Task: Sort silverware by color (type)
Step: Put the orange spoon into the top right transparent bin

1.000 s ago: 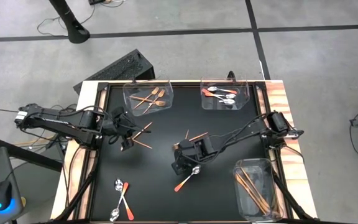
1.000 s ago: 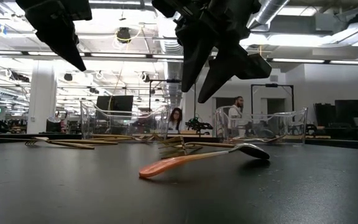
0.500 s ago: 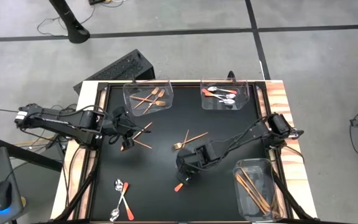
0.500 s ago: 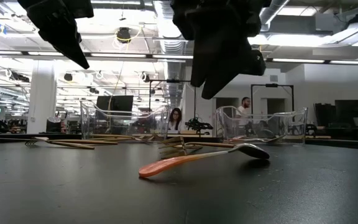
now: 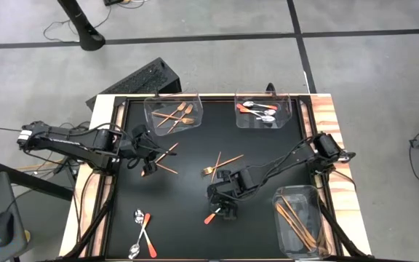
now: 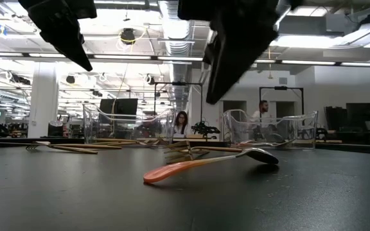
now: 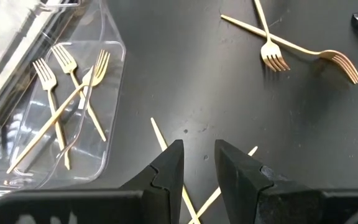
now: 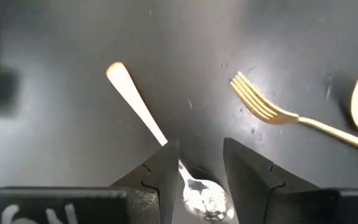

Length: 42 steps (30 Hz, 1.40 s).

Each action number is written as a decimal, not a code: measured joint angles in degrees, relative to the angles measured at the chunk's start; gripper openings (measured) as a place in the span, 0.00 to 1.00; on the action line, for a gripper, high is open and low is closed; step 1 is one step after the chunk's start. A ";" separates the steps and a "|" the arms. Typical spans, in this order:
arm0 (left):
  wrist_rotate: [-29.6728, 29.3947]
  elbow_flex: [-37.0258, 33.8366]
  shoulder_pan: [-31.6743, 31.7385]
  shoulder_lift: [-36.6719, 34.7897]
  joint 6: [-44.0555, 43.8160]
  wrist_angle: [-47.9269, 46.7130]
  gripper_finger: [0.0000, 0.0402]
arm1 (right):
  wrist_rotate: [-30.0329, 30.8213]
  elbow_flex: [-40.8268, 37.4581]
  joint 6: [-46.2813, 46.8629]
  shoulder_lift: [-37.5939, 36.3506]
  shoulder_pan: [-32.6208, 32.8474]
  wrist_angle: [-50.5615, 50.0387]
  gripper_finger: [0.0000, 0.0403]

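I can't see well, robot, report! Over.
Right gripper open, fingers straddling the spoon on the table. Left gripper open above the sticks. Nothing blocking.

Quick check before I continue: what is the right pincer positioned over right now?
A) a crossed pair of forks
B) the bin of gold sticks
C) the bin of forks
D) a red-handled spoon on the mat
D: the right wrist view shows the right pincer open, its fingers either side of the red-handled spoon lying on the black mat.
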 joint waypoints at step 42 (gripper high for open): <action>-3.85 0.00 0.01 0.00 -3.09 2.30 0.20 | -8.21 0.07 -8.32 7.34 -4.27 -6.42 0.03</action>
